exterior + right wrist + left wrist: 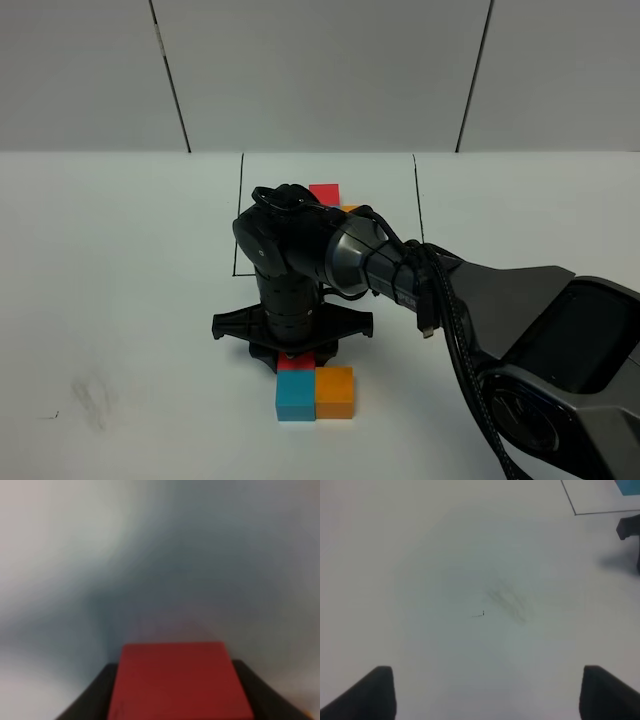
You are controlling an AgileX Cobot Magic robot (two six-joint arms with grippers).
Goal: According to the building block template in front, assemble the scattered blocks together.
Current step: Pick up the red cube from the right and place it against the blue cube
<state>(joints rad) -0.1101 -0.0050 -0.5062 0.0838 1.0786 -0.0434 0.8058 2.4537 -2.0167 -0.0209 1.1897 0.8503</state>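
Note:
The building block template lies at the back inside a thin black frame [243, 215]. Its red cube [323, 192] and a sliver of its orange cube [350, 207] show; my right arm hides the rest. A cyan corner [627, 486] shows inside the frame in the left wrist view. Of the scattered blocks, the cyan one [295, 397] and the orange one [335, 391] sit side by side, touching, near the front. My right gripper [293, 358] is shut on the red block [180, 680], just behind the cyan one. My left gripper [487, 695] is open and empty over bare table.
The white table [120, 260] carries a faint grey smudge [95, 400] at the front left, also seen in the left wrist view [507, 600]. My right arm's black body [520, 330] fills the front right. A white panelled wall [320, 70] stands behind.

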